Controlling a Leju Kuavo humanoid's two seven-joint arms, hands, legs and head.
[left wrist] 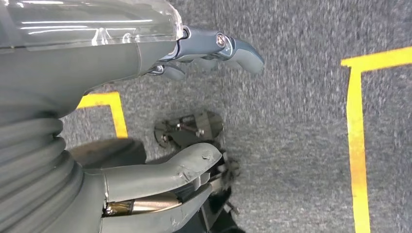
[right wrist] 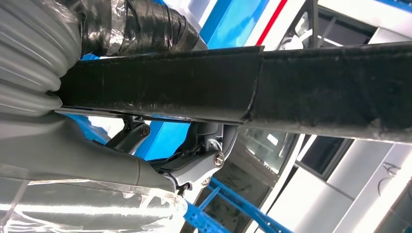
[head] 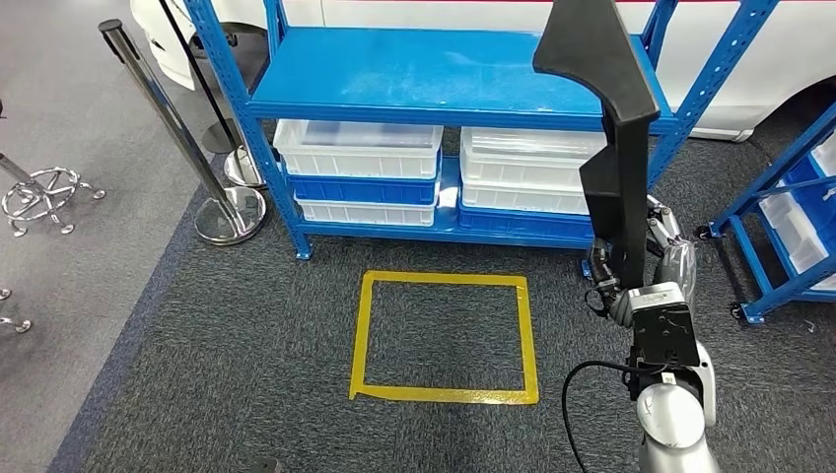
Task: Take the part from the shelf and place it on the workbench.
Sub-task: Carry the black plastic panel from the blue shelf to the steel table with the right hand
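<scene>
A long black angled part (head: 613,148) stands upright at the right of the head view, its wide end level with the blue shelf's top board (head: 434,74). My right hand (head: 659,258) grips its lower end, fingers wrapped around it. In the right wrist view the black part (right wrist: 272,90) runs across the picture, with my right hand (right wrist: 194,155) closed around it. My left hand (left wrist: 209,53) hangs over the grey carpet, fingers apart and holding nothing.
The blue shelf (head: 296,148) holds several white and blue bins (head: 360,158) on its lower level. A yellow tape square (head: 444,335) marks the carpet in front of it. Chrome stanchions (head: 187,148) stand to the left, a second blue rack (head: 789,236) to the right.
</scene>
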